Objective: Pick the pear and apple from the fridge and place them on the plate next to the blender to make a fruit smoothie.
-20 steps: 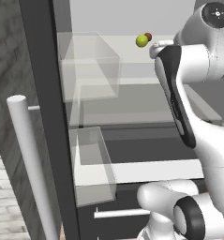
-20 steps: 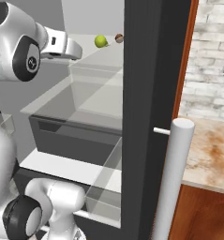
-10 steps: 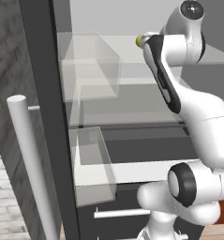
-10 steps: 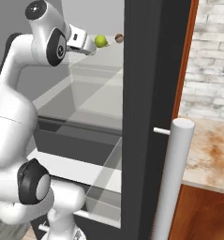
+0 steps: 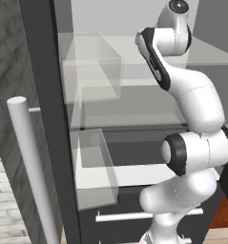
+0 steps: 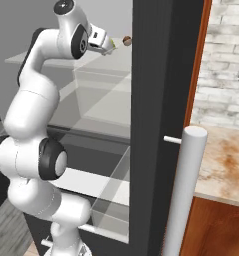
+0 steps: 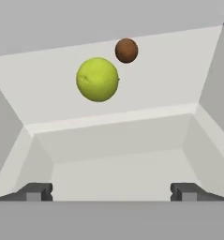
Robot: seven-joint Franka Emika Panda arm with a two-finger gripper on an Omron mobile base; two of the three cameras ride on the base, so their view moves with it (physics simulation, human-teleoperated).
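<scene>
The fridge point(image 6: 156, 100) stands open, and my arm reaches into its upper pale shelf. A round yellow-green fruit point(image 7: 97, 79) lies on that shelf point(image 7: 169, 89), with a smaller brown round fruit point(image 7: 126, 50) just behind it. Their shapes do not tell me which is the pear and which the apple. My gripper point(image 7: 111, 192) is open with nothing between its fingers, a short way in front of the green fruit and pointing at it. From the right base, the gripper point(image 6: 107, 46) sits just left of the green fruit point(image 6: 111, 43) and the brown one point(image 6: 126, 40). The plate and blender are out of view.
Clear door bins point(image 5: 94, 167) hang on the left door beside its long silver handle point(image 5: 29, 167). The right door's edge and handle point(image 6: 186, 190) stand close to the arm. A glass shelf point(image 6: 91, 105) and dark drawers lie below. A brick wall and counter point(image 6: 221, 155) are at the right.
The arm has risen and stretched deeper into the fridge, bringing the hand up to the two fruits. The jaws stay open.
</scene>
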